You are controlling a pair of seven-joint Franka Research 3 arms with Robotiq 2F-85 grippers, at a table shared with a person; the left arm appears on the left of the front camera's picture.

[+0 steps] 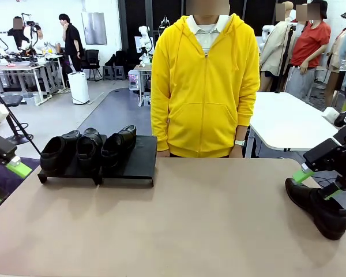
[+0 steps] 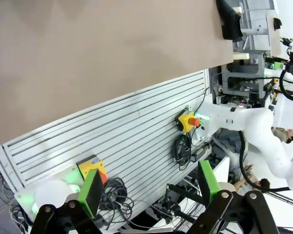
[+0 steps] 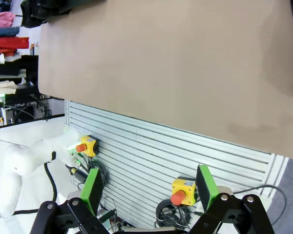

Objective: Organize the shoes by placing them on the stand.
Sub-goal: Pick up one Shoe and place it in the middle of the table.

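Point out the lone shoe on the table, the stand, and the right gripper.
lone shoe (image 1: 317,209), front view, on its upper.
stand (image 1: 139,163), front view, on its bare right platform.
right gripper (image 1: 316,184), front view, between its green fingertips.

A grey floor (image 1: 57,118) stretches behind white worktables (image 1: 288,118) (one carrying clutter), with black chairs (image 1: 92,60) beyond.

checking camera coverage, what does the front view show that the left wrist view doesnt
Front view alone: three shoes on the stand, a person in a yellow hoodie, and the right arm's open jaws above the fourth shoe.
Left wrist view alone: the left arm's own open jaws, a slatted panel, yellow stop buttons, cables.
Both: the tan table.
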